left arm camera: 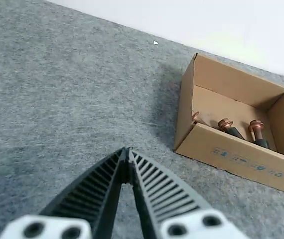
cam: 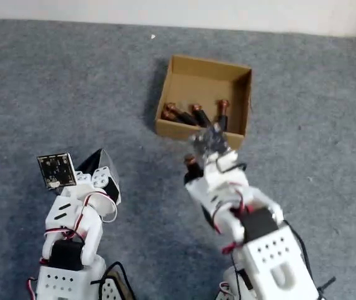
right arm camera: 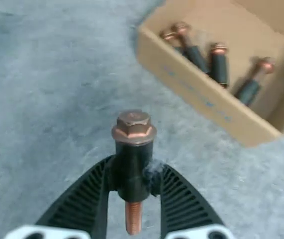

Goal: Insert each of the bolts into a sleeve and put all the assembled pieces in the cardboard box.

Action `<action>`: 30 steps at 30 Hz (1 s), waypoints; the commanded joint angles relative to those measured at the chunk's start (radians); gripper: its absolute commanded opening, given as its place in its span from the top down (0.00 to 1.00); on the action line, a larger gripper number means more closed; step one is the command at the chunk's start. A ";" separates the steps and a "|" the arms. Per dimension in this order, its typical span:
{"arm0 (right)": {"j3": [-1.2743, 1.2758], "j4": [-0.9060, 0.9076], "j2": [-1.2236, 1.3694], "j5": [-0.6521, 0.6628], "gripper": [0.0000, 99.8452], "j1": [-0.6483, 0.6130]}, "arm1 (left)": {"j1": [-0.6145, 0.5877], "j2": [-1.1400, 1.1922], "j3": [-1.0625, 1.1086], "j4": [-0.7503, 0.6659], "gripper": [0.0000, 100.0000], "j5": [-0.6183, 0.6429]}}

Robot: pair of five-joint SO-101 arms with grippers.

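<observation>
My right gripper (right arm camera: 132, 179) is shut on an assembled piece (right arm camera: 132, 149): a copper bolt seated in a black sleeve, its hex head up and its thread poking out below. In the high view that piece (cam: 192, 161) sits just short of the cardboard box (cam: 178, 129), by the box's near wall. Several assembled pieces (cam: 195, 114) (left arm camera: 231, 130) lie inside the box along that wall, seen too from the right wrist (right arm camera: 216, 59) and the left wrist. My left gripper (left arm camera: 128, 158) is shut and holds nothing, low over the carpet, well left of the box (left arm camera: 231, 157).
Grey carpet (cam: 53, 87) covers the whole work area, with a pale wall strip along the far edge. The left arm (cam: 78, 206) stands at the front left and the right arm (cam: 247, 225) at the front right, leaning toward the box.
</observation>
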 commanded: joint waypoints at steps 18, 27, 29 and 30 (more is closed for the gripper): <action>-0.228 -0.914 0.704 -0.014 0.99 0.249 | -0.010 -0.004 0.024 0.005 0.99 0.006; -0.228 -1.063 0.935 -0.014 0.99 0.252 | -0.010 -0.004 0.024 0.005 0.99 0.006; -0.226 -1.063 0.938 -0.014 0.99 0.252 | -0.010 -0.004 0.024 0.005 0.99 0.006; -0.226 -1.063 0.938 -0.014 0.97 0.252 | -0.010 -0.004 0.024 0.005 0.99 0.006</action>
